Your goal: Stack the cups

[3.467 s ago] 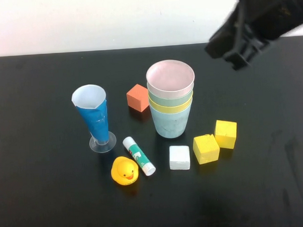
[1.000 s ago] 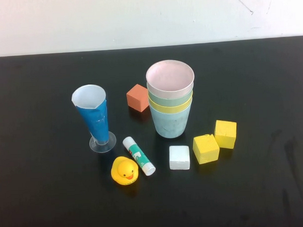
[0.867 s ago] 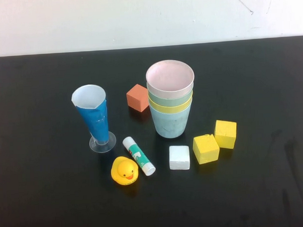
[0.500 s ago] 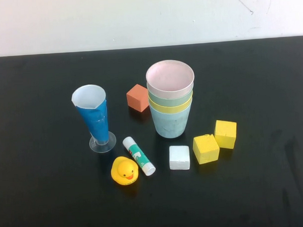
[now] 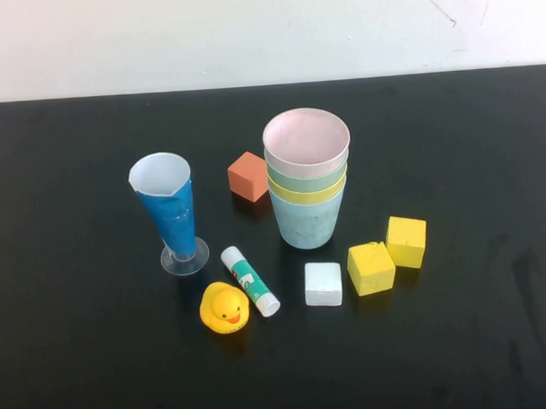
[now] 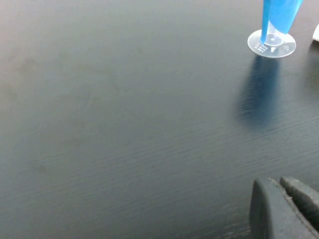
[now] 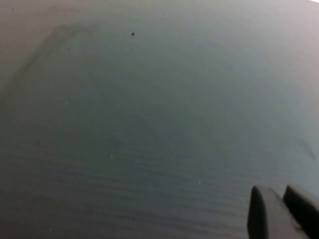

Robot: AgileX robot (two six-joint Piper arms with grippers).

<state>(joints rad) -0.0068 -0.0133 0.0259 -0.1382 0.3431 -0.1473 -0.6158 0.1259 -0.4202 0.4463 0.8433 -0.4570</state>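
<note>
Cups (image 5: 307, 178) are sitting nested upright mid-table, pink inside green, yellow, then blue, nothing else inside. Left gripper (image 6: 286, 206) is hovering over bare table near the blue measuring glass (image 6: 275, 25), fingers pressed together. Right gripper (image 7: 281, 211) is looking closed too, over empty tabletop. Left arm's probably nearer.

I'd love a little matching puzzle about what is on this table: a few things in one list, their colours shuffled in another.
Things:
1. rubber duck
2. top cup of the stack
3. cube beside the glue stick
4. cube behind the stack

Colours:
A. white
B. orange
C. yellow
D. pink

Pairs: 1-C, 2-D, 3-A, 4-B

Left pincer and right pincer show only in their wrist views, over bare table.
</note>
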